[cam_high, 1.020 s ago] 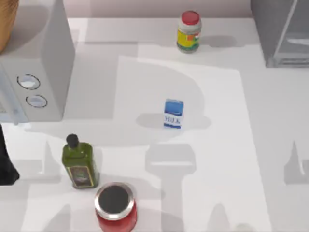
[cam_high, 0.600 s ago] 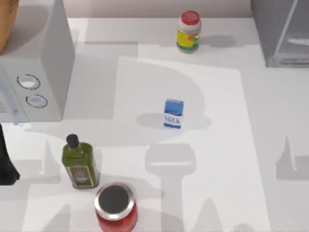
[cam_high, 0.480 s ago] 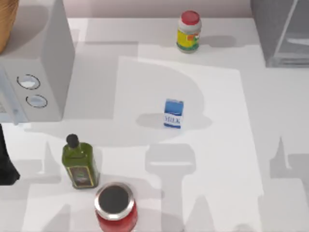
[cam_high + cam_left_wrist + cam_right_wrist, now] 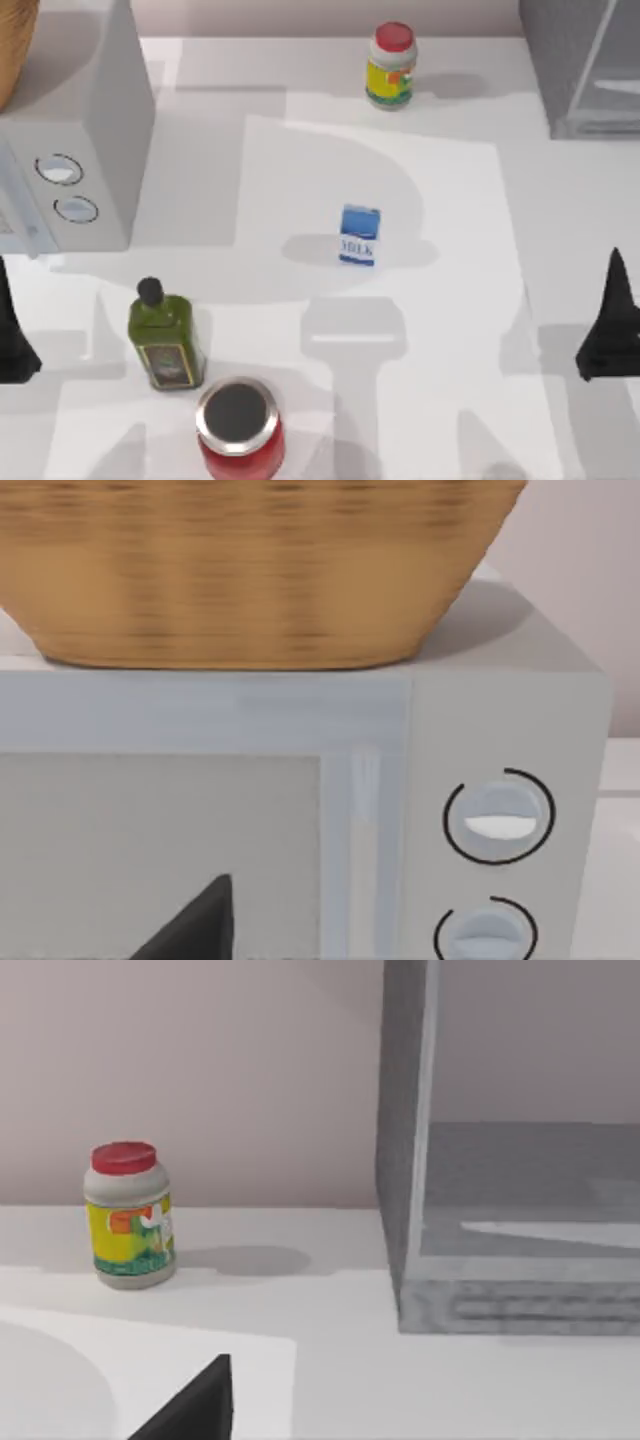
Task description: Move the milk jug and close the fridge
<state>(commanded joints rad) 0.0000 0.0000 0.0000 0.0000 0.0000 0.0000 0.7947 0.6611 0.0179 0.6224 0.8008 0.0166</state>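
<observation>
Milk jug (image 4: pixel 359 235) upright mid-surface, fridge (image 4: pixel 585 65) at far right corner, door open. My right gripper (image 4: pixel 610 325) at right edge, nearer; jug lies to its left. Left gripper (image 4: pixel 12 335) parked at left edge. Can't tell the jaw state on either.

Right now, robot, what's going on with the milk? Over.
Right gripper at table's right edge, left gripper parked left. Milk jug upright mid-table, untouched. Fridge open. Nothing in the way.

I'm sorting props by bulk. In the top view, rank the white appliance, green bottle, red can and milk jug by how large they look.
1. White appliance
2. Red can and green bottle: about alike, and both stand nearer the camera's lower edge, so unsure
3. Milk jug
</observation>
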